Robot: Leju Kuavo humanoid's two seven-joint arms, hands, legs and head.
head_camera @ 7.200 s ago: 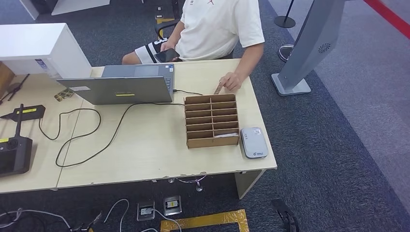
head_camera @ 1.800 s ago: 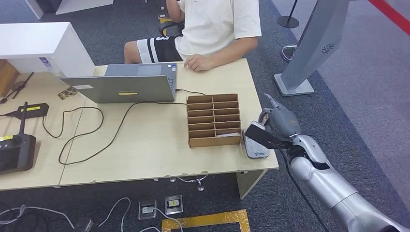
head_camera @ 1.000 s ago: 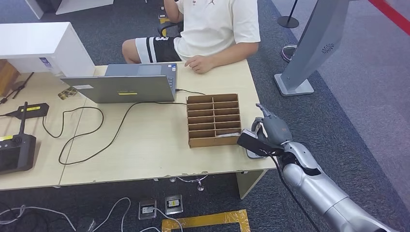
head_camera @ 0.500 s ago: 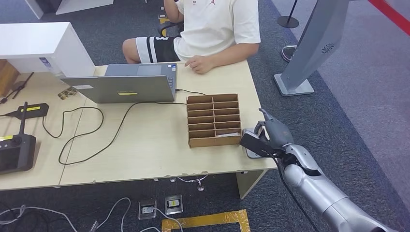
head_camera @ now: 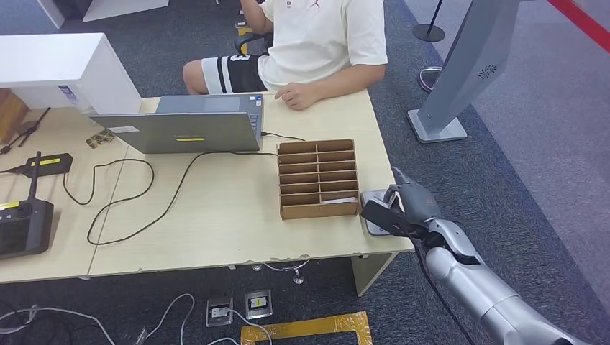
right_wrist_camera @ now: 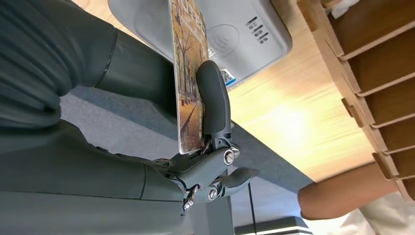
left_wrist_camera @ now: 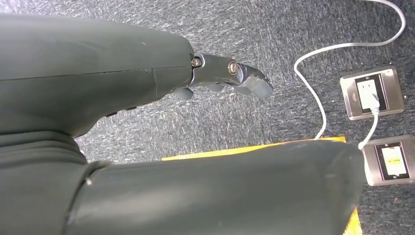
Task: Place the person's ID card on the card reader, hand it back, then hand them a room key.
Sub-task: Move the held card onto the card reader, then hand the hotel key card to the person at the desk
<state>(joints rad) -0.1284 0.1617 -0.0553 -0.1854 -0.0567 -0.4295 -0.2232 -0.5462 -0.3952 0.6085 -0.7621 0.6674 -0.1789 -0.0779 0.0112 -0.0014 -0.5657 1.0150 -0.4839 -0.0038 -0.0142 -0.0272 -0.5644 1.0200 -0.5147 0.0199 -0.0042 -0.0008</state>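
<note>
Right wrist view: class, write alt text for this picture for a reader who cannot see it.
The robot's right hand pinches an ID card printed with a tree-lined street scene, holding it edge-on just above a grey card reader on a light wooden table. A brown cardboard compartment organizer stands beside the reader, and a person's arm rests beyond.

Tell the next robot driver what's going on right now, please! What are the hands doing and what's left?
Right hand: pinches the ID card on edge, just over the card reader at the table's right end; whether the card touches it cannot be told.
Left hand: hangs over the floor, holds nothing; fingers mostly hidden.
Person's hand: rests on the table's far edge.
Cardboard slot box: beside the reader, something white in a front slot.
Done: card picked up and brought to the reader.
Left: hand the card back, then hand over a room key.
</note>
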